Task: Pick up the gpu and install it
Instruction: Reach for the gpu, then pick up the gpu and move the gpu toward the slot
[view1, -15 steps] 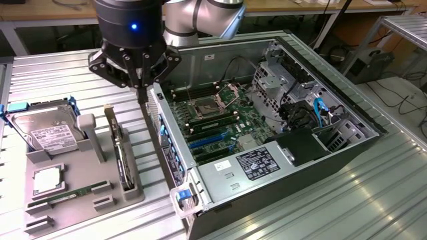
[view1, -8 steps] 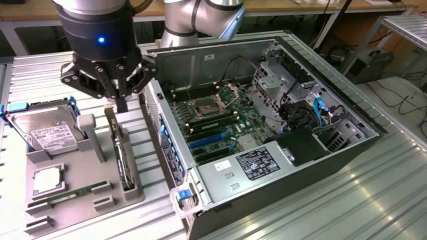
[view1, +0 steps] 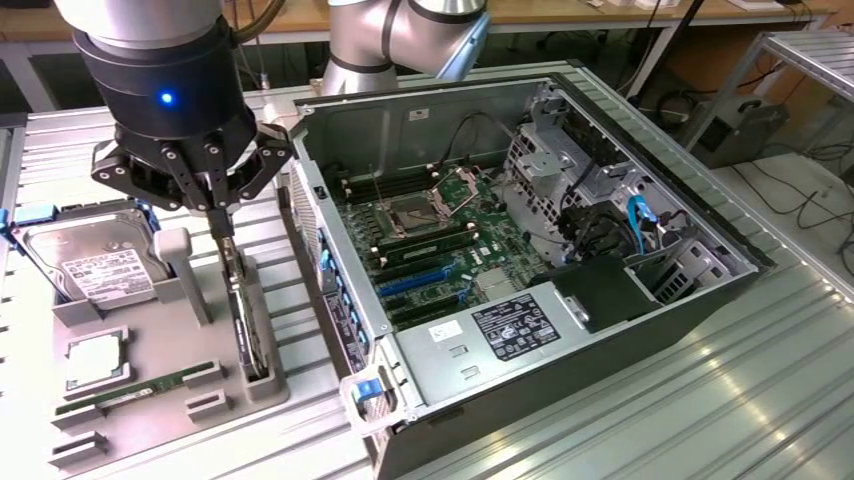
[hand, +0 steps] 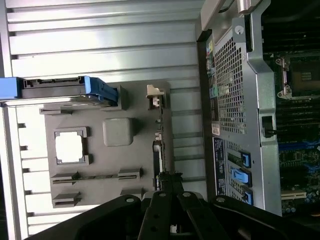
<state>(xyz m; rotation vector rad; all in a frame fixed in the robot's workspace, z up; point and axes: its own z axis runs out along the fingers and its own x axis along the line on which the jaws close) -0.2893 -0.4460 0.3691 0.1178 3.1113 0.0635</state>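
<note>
Exterior view: the gripper is closed above the upper edge of the gpu, which stands on edge in the grey holder, to the exterior view's left of the open case. Wrist view: the gripper is closed above the gpu. We judge that a narrow hold may let the card tilt or snag in its slot.

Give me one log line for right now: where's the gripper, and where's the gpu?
gripper: over gpu, above its upper edge | gpu: on edge in grey holder beside open case | install: not done
</note>
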